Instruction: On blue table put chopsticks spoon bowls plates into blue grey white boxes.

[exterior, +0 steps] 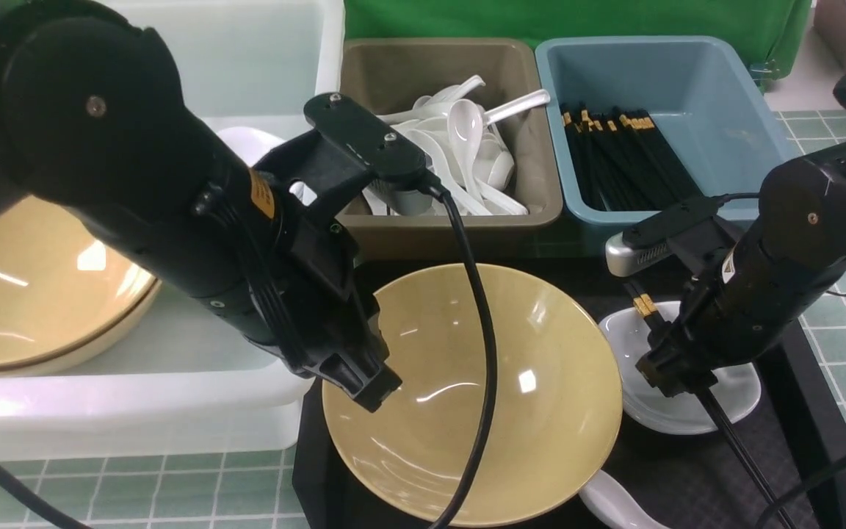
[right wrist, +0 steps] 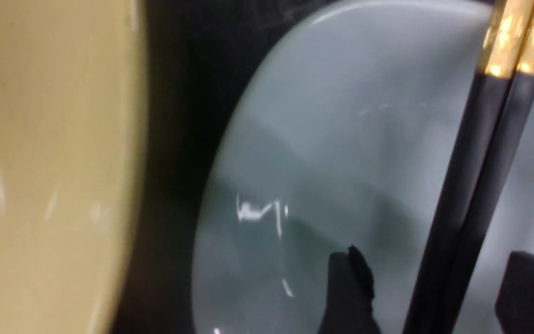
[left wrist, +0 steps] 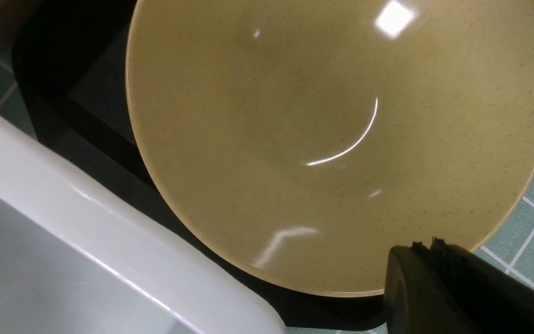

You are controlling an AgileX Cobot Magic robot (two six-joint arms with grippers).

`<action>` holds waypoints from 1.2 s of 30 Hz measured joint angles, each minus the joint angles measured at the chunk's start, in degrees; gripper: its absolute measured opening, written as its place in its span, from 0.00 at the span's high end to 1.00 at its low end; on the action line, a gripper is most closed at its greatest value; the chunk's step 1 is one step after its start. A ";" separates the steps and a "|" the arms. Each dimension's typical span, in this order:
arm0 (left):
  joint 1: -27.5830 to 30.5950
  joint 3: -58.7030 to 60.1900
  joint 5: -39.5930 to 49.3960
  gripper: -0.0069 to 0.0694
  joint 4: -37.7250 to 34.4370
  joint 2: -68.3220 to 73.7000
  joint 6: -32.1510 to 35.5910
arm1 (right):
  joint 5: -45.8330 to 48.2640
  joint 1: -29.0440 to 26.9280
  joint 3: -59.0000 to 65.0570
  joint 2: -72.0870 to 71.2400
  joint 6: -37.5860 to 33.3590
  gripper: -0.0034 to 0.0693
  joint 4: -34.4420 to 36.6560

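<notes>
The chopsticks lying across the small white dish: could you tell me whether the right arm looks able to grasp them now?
Probably yes: the right arm has its jaws open on either side of the chopsticks, over the dish, with nothing between.

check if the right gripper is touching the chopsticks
Apart. The right wrist view shows the chopsticks running between the right gripper's open fingers, with white plate visible in the gap on each side.

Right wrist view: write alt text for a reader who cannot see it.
A pair of black, gold-banded chopsticks lies across a white plate, passing between the open fingers of the right gripper, ungripped. Beside the plate, on a black tray, is part of a tan bowl; the picture is slightly blurred.
</notes>
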 joint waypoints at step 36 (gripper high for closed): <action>-0.05 0.00 -37.00 0.91 -2.87 3.42 0.06 | -11.53 -2.66 -29.34 -2.24 3.97 0.73 -1.35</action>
